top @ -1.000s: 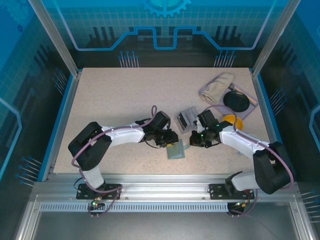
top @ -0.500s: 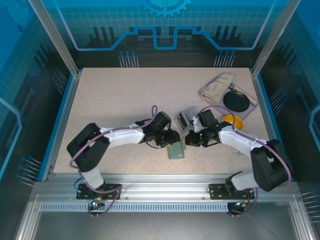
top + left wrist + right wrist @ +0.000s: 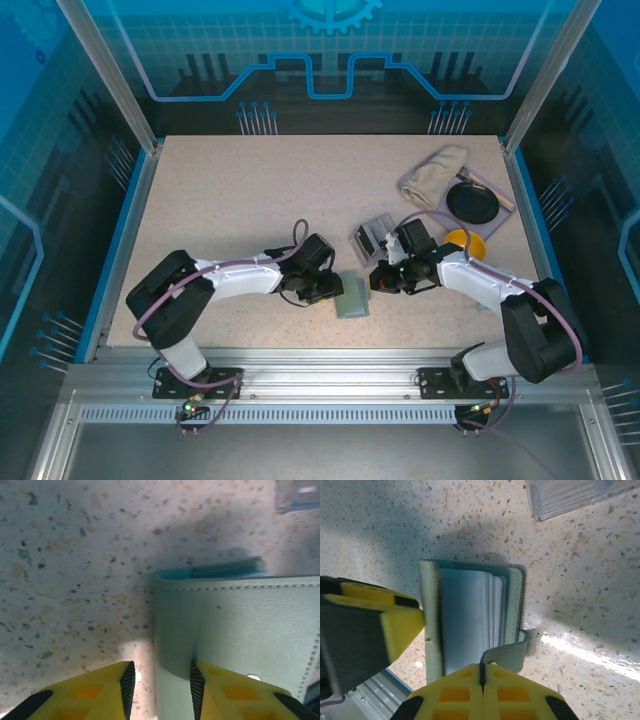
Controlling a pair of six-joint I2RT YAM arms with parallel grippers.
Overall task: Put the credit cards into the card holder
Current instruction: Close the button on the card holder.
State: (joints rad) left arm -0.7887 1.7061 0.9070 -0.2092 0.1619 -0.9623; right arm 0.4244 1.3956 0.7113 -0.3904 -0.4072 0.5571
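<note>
Grey-green card holder (image 3: pixel 352 297) | left jaws parted astride its edge | right jaws closed | clear box (image 3: pixel 375 238) near

The flat grey-green folding card holder (image 3: pixel 352 298) lies on the speckled table (image 3: pixel 230 200); the clear plastic box (image 3: pixel 375 238) sits near, at its one o'clock.

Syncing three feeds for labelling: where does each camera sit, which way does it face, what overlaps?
Top external: fixed above and behind the arms, looking down on the table; both arms, left end effector and right end effector show.
Left wrist: on the left arm, looking down at the wallet; its two yellow fingers show.
Right wrist: on the right arm, looking down into the wallet; its shut fingers show, plus one left finger.
Shared: all three see the wallet; both wrist views catch the clear box.
</note>
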